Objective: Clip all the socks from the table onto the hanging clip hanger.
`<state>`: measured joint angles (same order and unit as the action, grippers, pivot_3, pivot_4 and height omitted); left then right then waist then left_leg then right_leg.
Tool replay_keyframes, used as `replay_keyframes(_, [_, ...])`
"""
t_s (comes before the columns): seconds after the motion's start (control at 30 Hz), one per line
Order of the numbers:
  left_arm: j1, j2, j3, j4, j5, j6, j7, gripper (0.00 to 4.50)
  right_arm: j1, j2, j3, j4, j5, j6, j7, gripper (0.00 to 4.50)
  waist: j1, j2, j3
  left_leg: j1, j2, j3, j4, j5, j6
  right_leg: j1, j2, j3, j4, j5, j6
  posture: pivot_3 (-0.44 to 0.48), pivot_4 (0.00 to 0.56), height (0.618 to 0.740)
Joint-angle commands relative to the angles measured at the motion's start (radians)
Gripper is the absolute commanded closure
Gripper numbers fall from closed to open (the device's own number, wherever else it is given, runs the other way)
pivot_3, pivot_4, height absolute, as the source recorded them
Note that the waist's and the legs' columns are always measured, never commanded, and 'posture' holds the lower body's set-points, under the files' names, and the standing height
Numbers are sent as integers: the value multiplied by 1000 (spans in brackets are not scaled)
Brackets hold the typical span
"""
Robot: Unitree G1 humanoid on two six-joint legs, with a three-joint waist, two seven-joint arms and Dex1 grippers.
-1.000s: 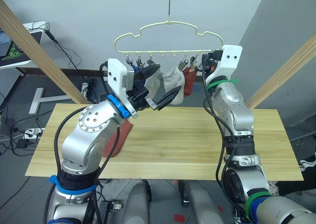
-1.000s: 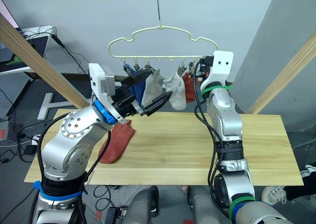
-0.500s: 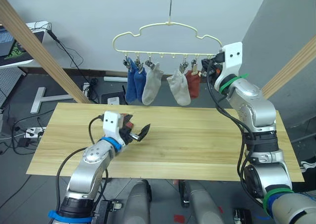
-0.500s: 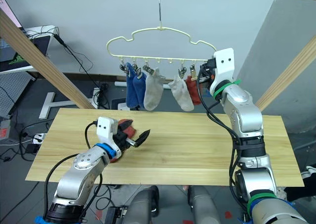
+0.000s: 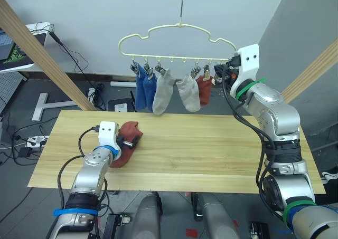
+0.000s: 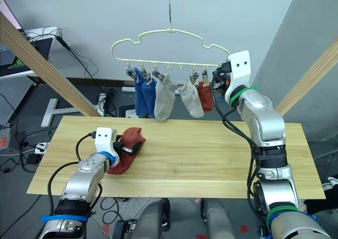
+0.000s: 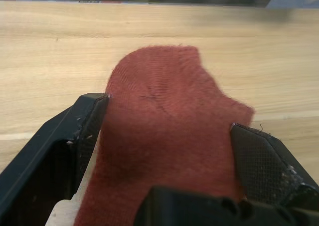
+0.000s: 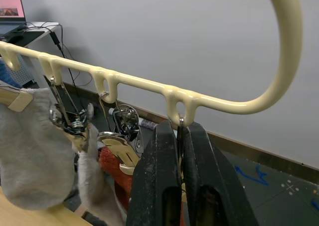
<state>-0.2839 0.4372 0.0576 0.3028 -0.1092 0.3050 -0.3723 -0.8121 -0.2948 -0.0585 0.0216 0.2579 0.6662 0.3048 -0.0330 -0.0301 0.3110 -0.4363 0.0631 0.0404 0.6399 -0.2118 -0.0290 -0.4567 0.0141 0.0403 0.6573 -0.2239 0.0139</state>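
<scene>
A rust-red sock (image 5: 130,128) lies on the pale wood table (image 5: 211,149) at its left. My left gripper (image 5: 133,140) rests low over it, open; in the left wrist view the sock (image 7: 164,111) lies between the two fingers (image 7: 75,136). The cream clip hanger (image 5: 179,58) hangs above the table's far edge. It carries two blue socks (image 5: 140,91), two grey socks (image 5: 163,94) and one red sock (image 5: 204,91). My right gripper (image 5: 226,73) is at the hanger's right end, shut on the clip (image 8: 178,128) under the last loop.
Slanted wooden beams rise at the left (image 5: 37,54) and the right (image 5: 311,70). A white desk with a laptop (image 5: 16,49) stands far left. Cables lie on the floor behind the table.
My left arm came down from hanger height to the table and now sits with open fingers over the red sock. The right gripper stayed at the hanger's end.
</scene>
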Motion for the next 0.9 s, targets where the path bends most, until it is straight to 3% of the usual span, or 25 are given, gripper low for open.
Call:
replay_keyframes(0.03, [37, 14, -12, 6, -32, 68, -95, 182, -11, -12, -20, -40, 10, 14, -1, 4499, -1, 0, 0, 0, 0, 0, 0, 0, 0, 0, 0, 0, 0, 0, 0, -47, 311, 740])
replay_keyframes(0.2, [37, 25, -14, 3, -19, 43, -126, 1380, -10, -20, -22, -42, 11, 22, 6, 4500, -1, 0, 0, 1, 0, 1, 0, 0, 0, 0, 0, 1, 1, 0, 0, -47, 311, 740])
replay_keyframes(0.37, [42, 28, -38, 4, 2, 9, -152, 2017, -20, -9, -51, -33, 36, 50, -8, 4500, 0, 0, 0, 1, 0, 1, 0, 0, 0, 0, 0, 1, 1, 0, 0, -47, 311, 740])
replay_keyframes(0.57, [62, -104, -85, -148, -55, 35, -176, 3035, -75, -10, -149, 5, 123, 196, -36, 4500, 3, 0, -1, 1, -2, 2, 0, 0, 0, 1, -2, 1, 1, 0, 0, -63, 300, 740])
replay_keyframes(0.73, [25, -198, -124, -233, -85, 74, -166, 4463, -136, -30, -228, 39, 196, 361, -59, 4500, 0, 0, -1, 0, -1, 3, 2, 0, 0, 1, -2, 1, 1, 0, 0, -83, 300, 740])
replay_keyframes(0.9, [-22, -268, -159, -272, -103, 72, -167, 4463, -189, -50, -275, 67, 240, 469, -79, 4500, -4, -1, -1, 0, -1, 3, 2, 0, 0, 1, 0, 2, 1, 0, 0, -107, 298, 740])
